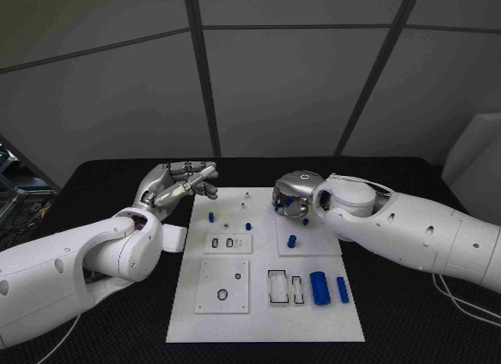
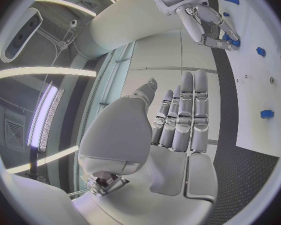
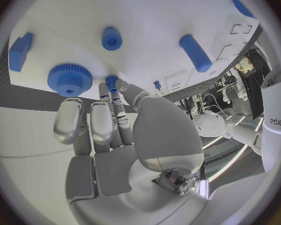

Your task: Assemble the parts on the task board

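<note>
— Where's the board (image 1: 267,318)?
— Flat on the black table (image 1: 404,334), between the arms, with blue parts on it: a thick cylinder (image 1: 319,288) beside a slimmer peg (image 1: 342,290) near its front right.
— And the left robot hand (image 1: 183,182)?
— Off the board's far left corner, fingers straight, holding nothing.
— The right robot hand (image 1: 294,199)?
— Over the far middle, fingertips pinching a small blue part (image 3: 112,80) beside a gear (image 3: 70,78).

Board (image 1: 267,318) sits mid-table (image 1: 414,334). Left hand (image 1: 180,183) is off the board's far-left corner, fingers straight and together, holding nothing. Right hand (image 1: 294,196) is down over the board's far-right area, fingers curled among small blue parts; can't tell if it grips any. Two blue cylinders (image 1: 329,289) lie near the right edge, one short peg (image 1: 291,242) mid-board.
</note>
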`<action>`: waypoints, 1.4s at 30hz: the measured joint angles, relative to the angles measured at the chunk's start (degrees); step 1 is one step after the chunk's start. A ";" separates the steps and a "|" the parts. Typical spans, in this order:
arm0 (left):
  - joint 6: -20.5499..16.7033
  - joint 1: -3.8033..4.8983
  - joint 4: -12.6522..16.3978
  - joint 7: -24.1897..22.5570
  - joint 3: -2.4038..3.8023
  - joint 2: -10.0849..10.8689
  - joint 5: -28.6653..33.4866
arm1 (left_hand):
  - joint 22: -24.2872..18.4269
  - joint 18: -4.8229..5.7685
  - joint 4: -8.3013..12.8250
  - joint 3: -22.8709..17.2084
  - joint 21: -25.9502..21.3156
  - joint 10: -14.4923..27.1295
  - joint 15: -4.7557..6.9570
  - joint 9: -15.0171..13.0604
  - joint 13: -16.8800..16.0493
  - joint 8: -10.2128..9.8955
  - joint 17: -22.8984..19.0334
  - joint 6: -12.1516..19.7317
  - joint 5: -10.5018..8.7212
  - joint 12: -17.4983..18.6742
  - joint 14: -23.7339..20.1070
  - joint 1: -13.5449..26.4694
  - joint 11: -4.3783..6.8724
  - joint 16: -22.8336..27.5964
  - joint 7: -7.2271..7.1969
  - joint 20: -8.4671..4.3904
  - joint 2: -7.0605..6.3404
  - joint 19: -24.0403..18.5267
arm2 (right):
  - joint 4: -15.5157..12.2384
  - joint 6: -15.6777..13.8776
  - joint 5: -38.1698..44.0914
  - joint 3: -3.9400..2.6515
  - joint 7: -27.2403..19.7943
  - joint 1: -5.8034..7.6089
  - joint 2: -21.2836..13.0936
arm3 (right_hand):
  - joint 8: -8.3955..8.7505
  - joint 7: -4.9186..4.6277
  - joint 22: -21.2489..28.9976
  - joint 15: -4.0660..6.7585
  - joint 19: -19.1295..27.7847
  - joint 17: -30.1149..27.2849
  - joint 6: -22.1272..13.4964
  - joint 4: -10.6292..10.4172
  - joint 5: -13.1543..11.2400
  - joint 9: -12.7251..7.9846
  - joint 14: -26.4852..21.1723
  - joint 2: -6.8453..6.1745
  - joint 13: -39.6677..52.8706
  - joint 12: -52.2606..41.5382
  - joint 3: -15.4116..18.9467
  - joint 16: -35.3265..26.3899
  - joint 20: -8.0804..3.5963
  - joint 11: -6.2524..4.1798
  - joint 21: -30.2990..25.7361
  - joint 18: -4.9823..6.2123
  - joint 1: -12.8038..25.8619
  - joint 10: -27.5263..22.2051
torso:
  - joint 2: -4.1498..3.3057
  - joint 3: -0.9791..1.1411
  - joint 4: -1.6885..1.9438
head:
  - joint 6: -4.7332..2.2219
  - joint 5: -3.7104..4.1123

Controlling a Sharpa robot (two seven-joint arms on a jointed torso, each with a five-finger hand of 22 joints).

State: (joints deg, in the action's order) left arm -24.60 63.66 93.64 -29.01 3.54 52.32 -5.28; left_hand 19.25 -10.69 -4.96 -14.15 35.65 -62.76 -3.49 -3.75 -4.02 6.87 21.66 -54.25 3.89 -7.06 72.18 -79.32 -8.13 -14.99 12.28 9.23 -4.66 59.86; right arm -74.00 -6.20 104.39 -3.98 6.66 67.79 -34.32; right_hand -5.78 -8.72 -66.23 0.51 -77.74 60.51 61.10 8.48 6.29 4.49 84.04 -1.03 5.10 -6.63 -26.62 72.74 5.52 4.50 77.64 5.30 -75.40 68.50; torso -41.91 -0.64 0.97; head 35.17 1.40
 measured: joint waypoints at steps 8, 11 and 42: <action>0.14 0.01 -0.03 0.04 0.00 0.26 0.00 | 0.08 0.01 0.16 0.16 0.00 0.00 -0.20 0.00 0.00 0.00 0.45 0.00 0.00 0.00 -0.20 0.85 0.00 0.59 0.00 0.21 -0.07 -0.21 | -1.86 -4.81 0.06 -0.03 0.04 0.00 -0.91 | 0.00 -0.20 -0.96 0.00 -0.42 0.14 0.23 0.30 -0.01 0.00 0.00 -0.39 0.06 0.01 -0.30 0.15 0.00 0.20 0.41 0.01 -0.39 0.21 | -0.05 -0.02 -0.02 | -0.63 -0.10; 0.20 0.01 -0.02 0.05 0.00 0.31 0.01 | 0.08 0.00 0.16 0.16 0.00 0.00 -0.20 0.00 0.00 0.00 0.45 0.00 0.00 0.26 -0.20 0.84 0.00 0.59 0.00 0.21 -0.07 -0.21 | -1.48 -7.07 0.00 -0.04 0.06 0.10 -0.26 | 0.00 -0.11 -1.81 0.00 -0.93 0.13 0.34 0.30 -0.01 0.00 0.00 -0.38 0.08 0.06 -0.30 0.22 0.13 0.20 1.00 0.01 -0.38 0.21 | -0.10 -0.03 0.02 | -0.75 -0.12; 0.77 0.08 -0.01 0.27 0.05 -0.47 0.22 | 0.07 0.00 0.32 0.32 0.00 0.00 -0.20 -0.01 -0.05 0.00 0.58 -0.01 0.00 0.29 -0.20 0.83 0.00 0.79 0.00 0.21 -0.08 -0.21 | 11.44 -13.44 -3.03 -0.03 -3.19 0.76 11.31 | 0.01 -0.18 -3.01 0.00 -1.31 0.54 0.59 -0.03 -0.33 -0.04 0.00 -0.39 -0.02 0.12 -0.61 0.81 0.30 0.20 1.74 -0.89 -0.36 0.62 | -0.41 -0.08 0.05 | -0.41 -0.62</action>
State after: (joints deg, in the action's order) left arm -23.83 63.75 93.63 -28.74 3.58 51.85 -5.07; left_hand 19.31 -10.69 -4.65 -13.84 35.65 -62.76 -3.69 -3.76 -4.07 6.88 22.24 -54.26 3.90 -6.77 71.98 -78.49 -8.13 -14.20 12.28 9.44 -4.74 59.65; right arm -62.56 -19.63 101.36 -4.01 3.47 68.55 -23.01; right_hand -5.77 -8.90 -69.24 0.51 -79.05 61.05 61.69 8.46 5.96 4.45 84.04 -1.42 5.08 -6.52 -27.24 73.55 5.82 4.70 79.38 4.41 -75.77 69.12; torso -42.32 -0.72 1.02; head 34.76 0.78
